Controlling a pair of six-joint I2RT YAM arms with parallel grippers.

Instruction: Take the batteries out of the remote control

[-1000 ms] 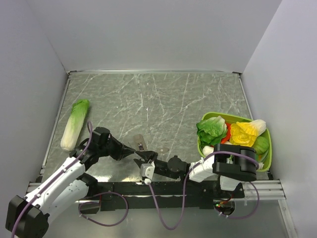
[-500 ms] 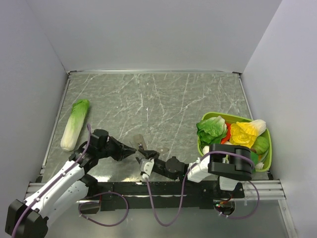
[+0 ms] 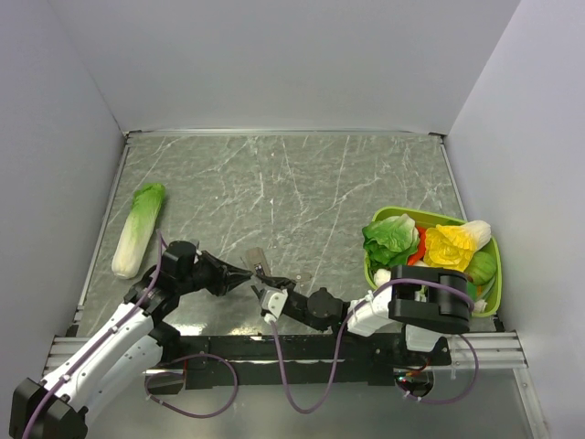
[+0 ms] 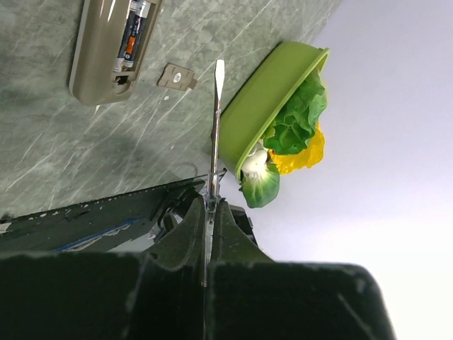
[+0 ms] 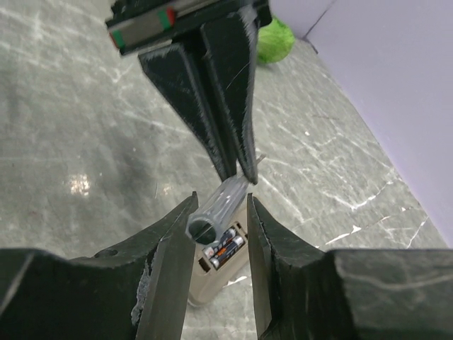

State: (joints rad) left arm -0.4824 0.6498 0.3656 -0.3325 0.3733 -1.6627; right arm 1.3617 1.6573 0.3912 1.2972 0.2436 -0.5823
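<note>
Left hand (image 4: 209,205) pinches thin tool (image 4: 216,120); batteries (image 4: 132,32) sit inside remote control (image 4: 95,57).

We see the left arm sink toward the near edge: its wrist sits lower in the top view than a second ago. The left gripper (image 3: 239,277), with the pry tool (image 4: 215,120) clamped in it, now lies flatter, pointing across at the right gripper (image 3: 272,285). The right gripper has crept a little farther from its base, closer to the remote control (image 3: 255,262).
</note>
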